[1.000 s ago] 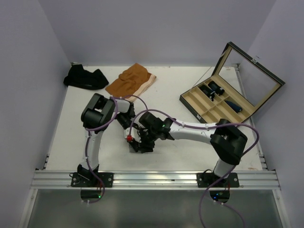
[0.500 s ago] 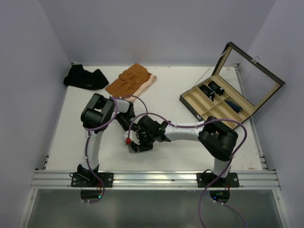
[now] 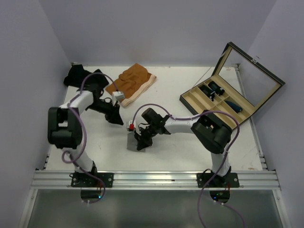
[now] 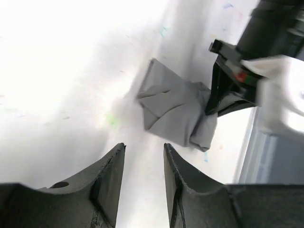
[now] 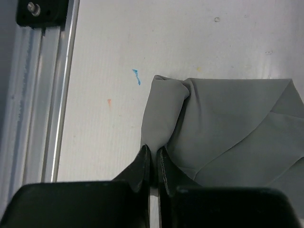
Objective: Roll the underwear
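Grey briefs (image 3: 132, 142) lie partly folded on the table (image 3: 185, 154), near side, a little left of centre. In the right wrist view they are a flat layered panel with a soft doubled-over lip along one edge.

Right gripper (image 5: 152, 153): jaws together, pinched on that lip of the grey briefs. The grip is small, taking only the fold's edge and not the body of the cloth.

Left gripper (image 4: 144, 149): jaws apart, nothing between them. It hangs over bare table to the far left of the grey briefs, clear of the cloth.

Orange briefs (image 3: 132, 80) are at the far edge, spread loose. Black briefs (image 3: 80, 76) are bunched in the far left corner. Neither is rolled. The wooden box (image 3: 216, 105) stands open at the right, with dark items (image 3: 213, 88) in its compartments.

Step in hand, by my reading: the start of the roll on the grey pair. The leading edge is taken, but no tight roll has formed.

Next move, as I judge it:
- You want the pinched lip turned over onto the panel and carried across it, with the layers kept square.
- The far side of the cloth is unpinned, so it may drag rather than roll. Bring the free left gripper down to hold it.
- Watch the thin pinch, as soft fabric may slip out.
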Controlling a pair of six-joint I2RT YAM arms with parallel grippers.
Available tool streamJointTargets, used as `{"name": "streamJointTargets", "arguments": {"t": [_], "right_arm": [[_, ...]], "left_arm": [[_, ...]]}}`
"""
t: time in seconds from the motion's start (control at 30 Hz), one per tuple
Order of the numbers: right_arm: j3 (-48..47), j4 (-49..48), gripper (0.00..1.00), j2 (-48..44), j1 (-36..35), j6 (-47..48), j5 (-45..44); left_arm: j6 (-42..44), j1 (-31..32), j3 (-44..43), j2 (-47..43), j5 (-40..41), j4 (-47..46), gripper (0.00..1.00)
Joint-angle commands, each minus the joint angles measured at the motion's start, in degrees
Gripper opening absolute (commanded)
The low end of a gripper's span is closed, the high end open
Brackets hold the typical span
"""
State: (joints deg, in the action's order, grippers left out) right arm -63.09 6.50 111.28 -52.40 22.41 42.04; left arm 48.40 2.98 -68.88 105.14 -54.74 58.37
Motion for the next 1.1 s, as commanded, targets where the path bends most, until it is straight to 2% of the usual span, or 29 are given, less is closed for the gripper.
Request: {"name": "streamJointTargets", "arguments": {"t": [0.0,0.17,0.23,0.37,0.5,0.57,0.73,0.97,1.07], "right_arm": [[-2.1,3.8,0.00,6.4,2.4,-6.1,5.3],[-5.4,3.6,0.00,12.6,4.9,-12.9,10.7],[-7.0,3.6,0.00,14.2,5.6,-14.5,12.8],[-10.2,6.9,0.00,17.7,5.8,-15.6,15.9],[-11.8,8.6,0.00,19.9,6.1,-14.9,16.0],[-12.1,9.2,0.00,20.2,6.4,-14.6,16.1],[-11.9,10.0,0.00,20.2,7.0,-13.5,15.7],[-12.1,11.5,0.00,20.1,7.1,-11.3,15.0],[-12.1,12.3,0.00,20.0,7.0,-10.8,14.9]], "left_arm": [[-0.8,-1.9,5.2,-13.6,1.3,-9.0,0.42],[5.6,-0.4,17.7,-32.0,8.1,-14.8,0.43],[9.7,1.1,23.9,-36.0,10.8,-16.2,0.45],[14.8,11.1,31.3,-45.9,14.0,-16.5,0.47],[14.4,19.9,37.8,-52.5,18.8,-24.5,0.50],[14.0,24.9,40.0,-52.9,20.6,-26.7,0.50],[12.8,31.2,42.3,-49.2,25.3,-32.6,0.50],[9.3,34.1,43.4,-40.4,30.7,-40.4,0.47],[9.7,34.7,44.1,-38.9,31.8,-41.9,0.38]]}}
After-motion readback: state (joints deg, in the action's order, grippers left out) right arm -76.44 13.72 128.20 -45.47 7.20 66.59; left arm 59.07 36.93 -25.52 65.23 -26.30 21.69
